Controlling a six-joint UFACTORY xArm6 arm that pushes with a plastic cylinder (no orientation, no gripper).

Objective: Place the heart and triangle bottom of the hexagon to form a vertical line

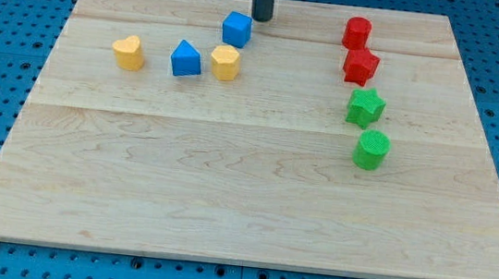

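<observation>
- My tip (260, 17) sat at the view's top, just beside the blue cube (236, 28), on its upper right; contact couldn't be told.
- No jaws on this rig, only the dark rod, so nothing was gripped.
- Yellow heart (128, 52) lay far left on the wooden board (225, 193).
- Blue triangle (184, 59) sat between the heart and the yellow hexagon (225, 63), close to the hexagon; the three made a row, not a vertical line.
- Blue cube was just above the hexagon.
- On the view's right, a column: red cylinder (356, 32), red star (360, 66), green star (364, 107), green cylinder (371, 149).
</observation>
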